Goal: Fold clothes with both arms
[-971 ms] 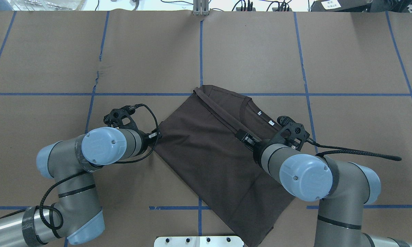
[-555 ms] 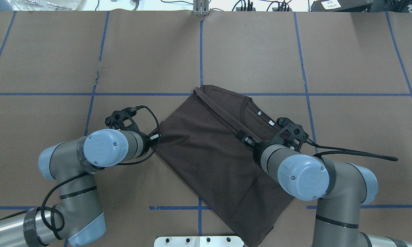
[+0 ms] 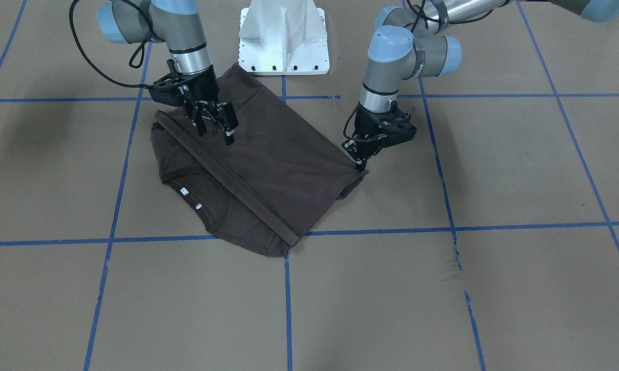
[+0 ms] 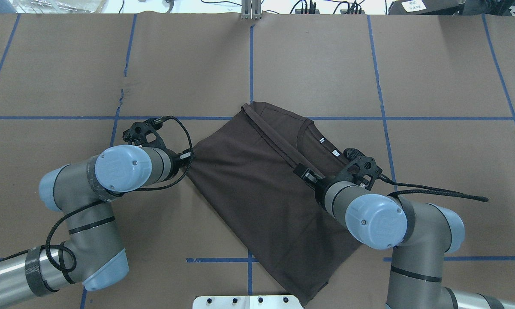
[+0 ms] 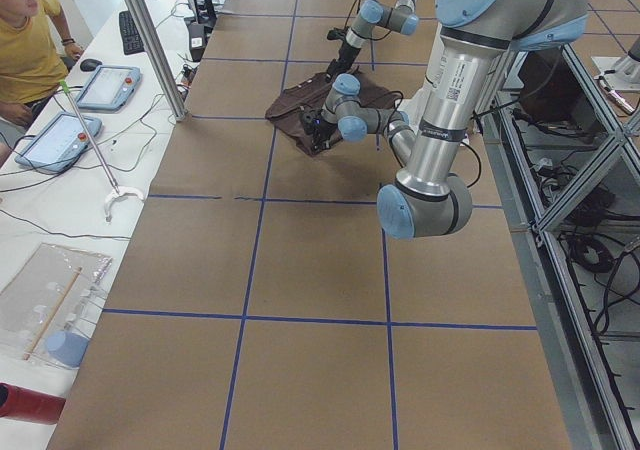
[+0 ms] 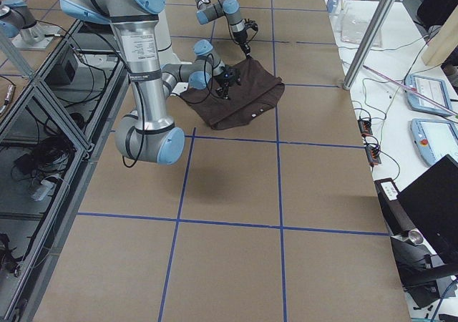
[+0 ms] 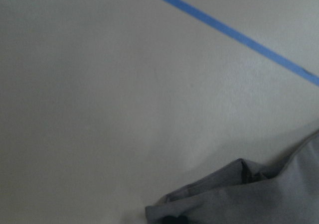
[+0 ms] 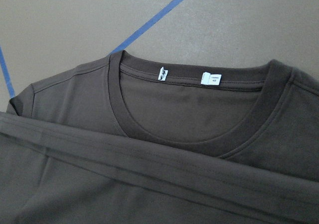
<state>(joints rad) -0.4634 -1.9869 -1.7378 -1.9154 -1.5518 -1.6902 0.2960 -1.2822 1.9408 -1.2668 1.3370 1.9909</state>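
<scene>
Brown paper crossed by blue tape lines point(image 4: 317, 117) covers the table point(image 4: 326, 64), and a white pedestal point(image 3: 283, 41) is bolted at the robot's edge of it. Near the middle lies the dark brown T-shirt point(image 4: 257, 184), set at a slant and folded so that its lower hem runs as a band across the chest, just below the collar point(image 8: 149, 129). Two small white tags point(image 8: 211, 78) show inside the neck.

From the overhead view's left comes the left arm point(image 4: 120, 169), bent low to the table. Its left gripper point(image 3: 362, 161) is at the shirt's side corner, the tips pressed together on that corner, which is drawn to a point; the wrist view shows only a bunched bit of cloth point(image 7: 249, 194) at its lower edge.

Opposite, the right arm point(image 4: 371, 221) reaches over the shirt. Its right gripper point(image 3: 215, 126) hangs just above the folded cloth beside the hem band, fingers point(image 3: 230, 135) spread apart and holding nothing; whether the tips touch the fabric cannot be told.
</scene>
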